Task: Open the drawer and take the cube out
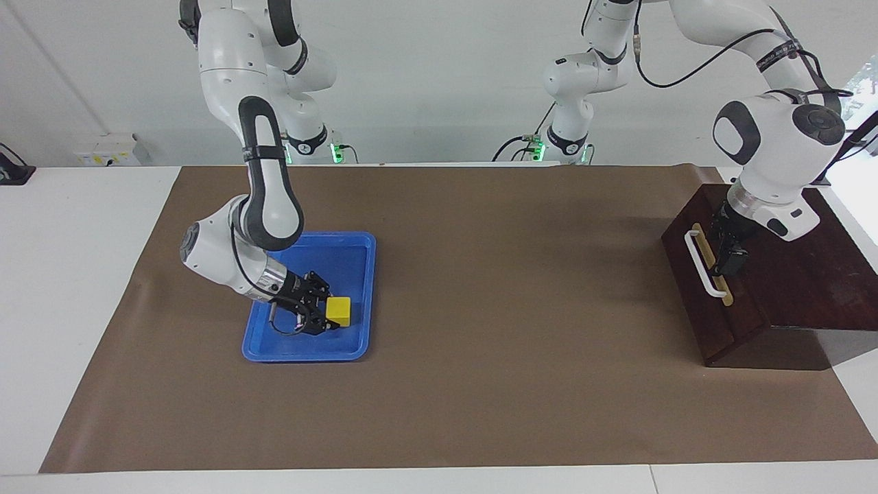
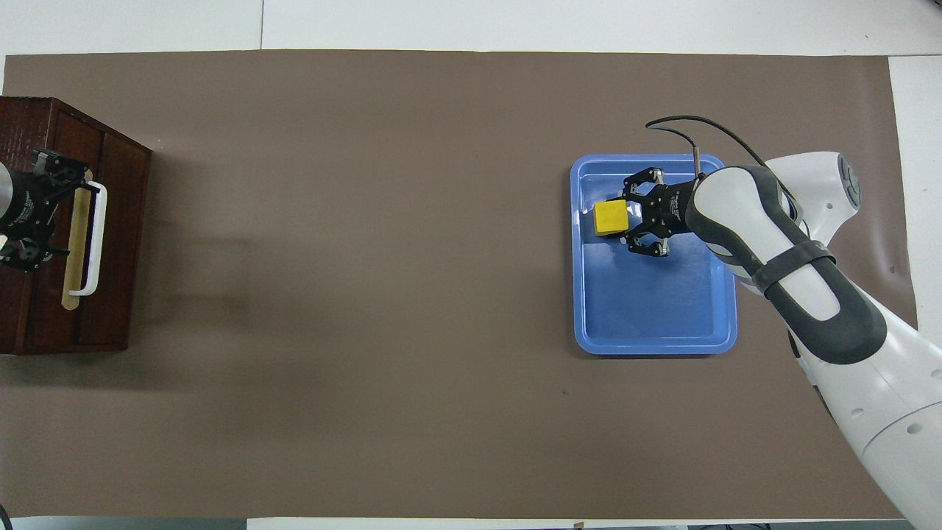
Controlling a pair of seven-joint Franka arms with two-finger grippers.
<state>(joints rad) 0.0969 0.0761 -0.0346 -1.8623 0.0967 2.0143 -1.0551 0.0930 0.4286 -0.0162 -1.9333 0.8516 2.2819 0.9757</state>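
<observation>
In the blue tray [image 1: 357, 247], right gripper [image 1: 326, 317] closed on the cube [image 1: 338, 310]; at the drawer [image 1: 713, 302] handle [image 1: 699, 264], left gripper [image 1: 728, 264], seemingly spread.

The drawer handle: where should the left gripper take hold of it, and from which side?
Grip the white bar handle near its middle, where it stands off the tan strip on the closed drawer front. Come from above the box, where the left gripper hangs beside the bar, with one finger slipped into the gap between bar and strip. The bar is thin and runs across the front, so closing across it should hold.
</observation>
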